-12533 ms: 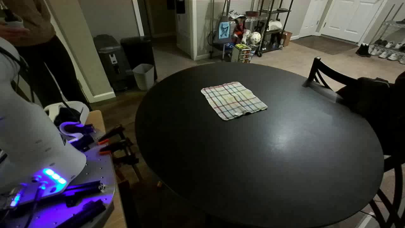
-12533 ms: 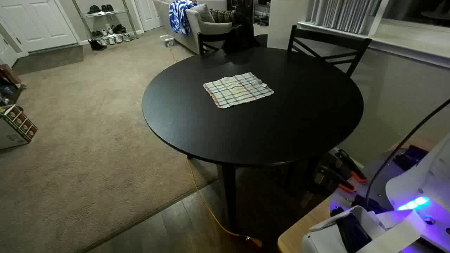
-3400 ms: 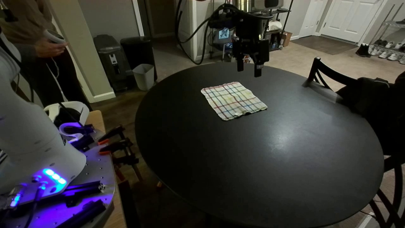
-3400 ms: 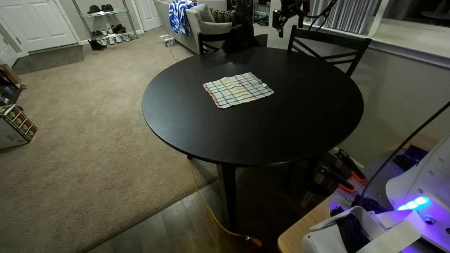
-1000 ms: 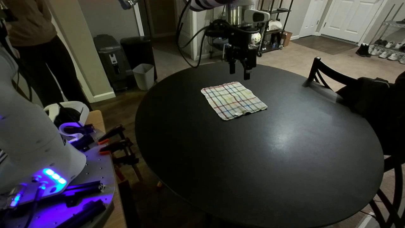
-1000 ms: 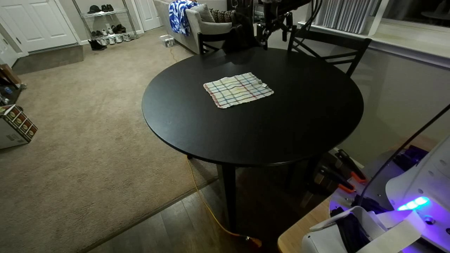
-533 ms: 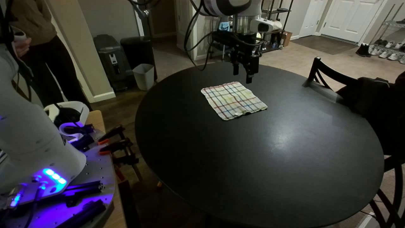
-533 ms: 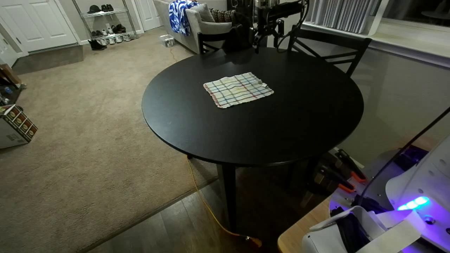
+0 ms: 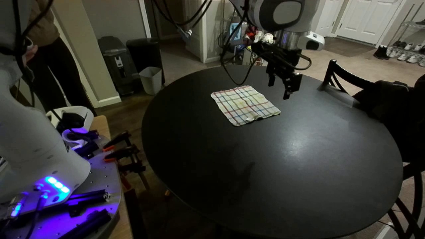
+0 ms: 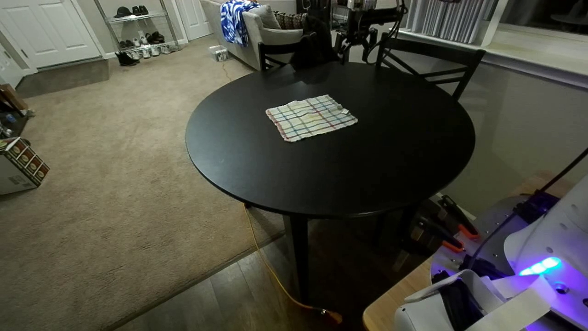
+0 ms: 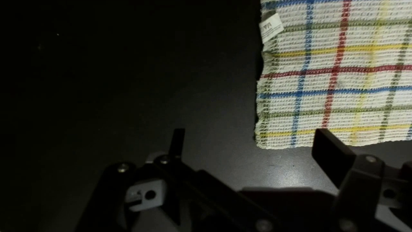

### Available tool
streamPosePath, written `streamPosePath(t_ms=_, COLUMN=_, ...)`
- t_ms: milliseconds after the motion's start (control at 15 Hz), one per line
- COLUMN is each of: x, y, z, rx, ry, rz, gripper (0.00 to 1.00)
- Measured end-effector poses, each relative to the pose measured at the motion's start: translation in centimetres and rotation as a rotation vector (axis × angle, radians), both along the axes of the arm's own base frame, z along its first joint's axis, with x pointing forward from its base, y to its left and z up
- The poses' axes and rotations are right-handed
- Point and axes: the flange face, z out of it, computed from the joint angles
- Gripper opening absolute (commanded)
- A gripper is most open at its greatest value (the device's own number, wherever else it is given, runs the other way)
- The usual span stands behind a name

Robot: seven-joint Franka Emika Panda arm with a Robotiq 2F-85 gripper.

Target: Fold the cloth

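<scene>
Plaid cloth: thin, textured weave, white ground checked in blue, red, yellow and green. Lies flat and unfolded on a round black table, upper right in the wrist view and cut by the frame; upper middle in both exterior views.

Care label: white, printed, at the cloth's left edge in the wrist view.

Handling, as judged: light, limp, not fragile, with enough texture to hold in a pinch; may skid or bunch if pushed along the table. Suggested hold: the corner at the cloth's lower left in the wrist view, or the rippled left edge, which seems slightly raised. The grip would need to be taken close to the tabletop.

Two-fingered Robotiq claw: fingers spread wide, nothing gripped, no contact apparent; in the wrist view the finger at right of frame merely overlaps the cloth's lower edge. In an exterior view the claw hangs above the table, up and right of the cloth.

Robot arm: top of the same frame; white base, blue-lit, at left.

Dark chair: upper right.

Gray wastebasket: upper left.

Person: upper left, partly hidden.
</scene>
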Motion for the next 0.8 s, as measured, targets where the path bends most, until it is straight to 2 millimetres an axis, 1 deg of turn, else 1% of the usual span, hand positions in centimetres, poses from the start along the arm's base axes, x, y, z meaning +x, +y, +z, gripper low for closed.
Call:
streamPosePath(t_ms=133, x=0.7, y=-0.6, z=-0.9, rx=0.046, ry=0.02, rz=0.016, gripper=1.0)
streamPosePath(t_ms=333, x=1.5, y=-0.1, z=-2.0, rx=0.103, ry=0.054, rz=0.049, gripper=1.0)
streamPosePath(t_ms=533, x=2.0, y=0.6, z=-2.5, rx=0.149, ry=0.083, rz=0.063, gripper=1.0)
streamPosePath(t_ms=800, x=2.1, y=0.4, z=-3.1, rx=0.2, ry=0.121, rz=0.06, gripper=1.0)
